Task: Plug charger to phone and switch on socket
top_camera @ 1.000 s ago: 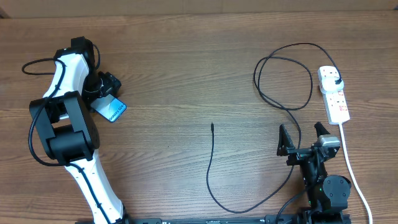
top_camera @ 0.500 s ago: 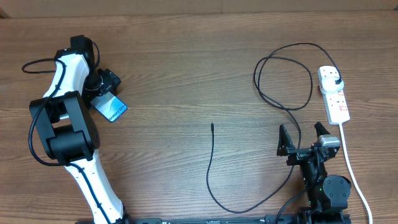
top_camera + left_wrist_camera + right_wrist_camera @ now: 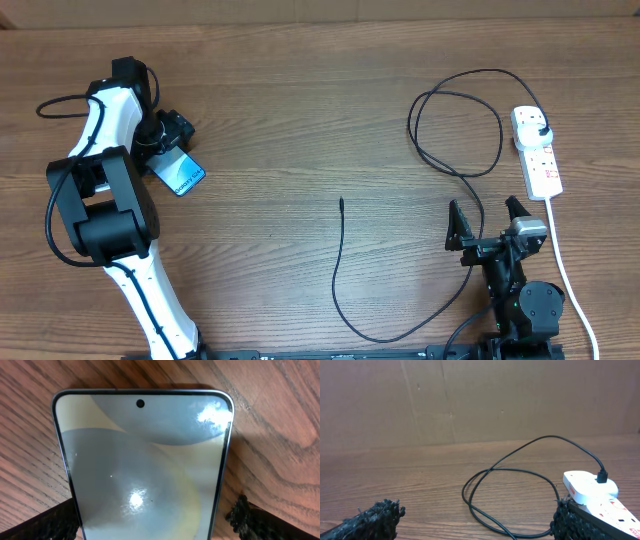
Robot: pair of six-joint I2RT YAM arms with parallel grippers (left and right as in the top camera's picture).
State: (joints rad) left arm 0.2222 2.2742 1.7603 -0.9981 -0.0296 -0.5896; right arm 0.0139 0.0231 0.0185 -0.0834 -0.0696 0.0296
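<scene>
The phone (image 3: 183, 177) lies at the far left, its cyan-blue screen up and partly hidden under my left gripper (image 3: 163, 158). In the left wrist view the phone (image 3: 145, 460) fills the space between the two fingers of the left gripper (image 3: 150, 527), which is open. The charger cable (image 3: 342, 262) has its free connector tip (image 3: 342, 201) at mid-table and loops right to its black plug (image 3: 541, 131) in the socket (image 3: 540, 160). My right gripper (image 3: 487, 222) is open and empty, near the front edge beside the cable.
The socket's white cord (image 3: 568, 275) runs down the right side to the front edge. In the right wrist view the cable loop (image 3: 510, 485) lies ahead of the open right gripper (image 3: 470, 525), with the socket (image 3: 585, 487) at right. A cardboard wall (image 3: 470, 400) stands behind.
The left gripper has shifted very slightly up, and the phone's visible end very slightly to the right. The right arm, cable and socket have not moved.
</scene>
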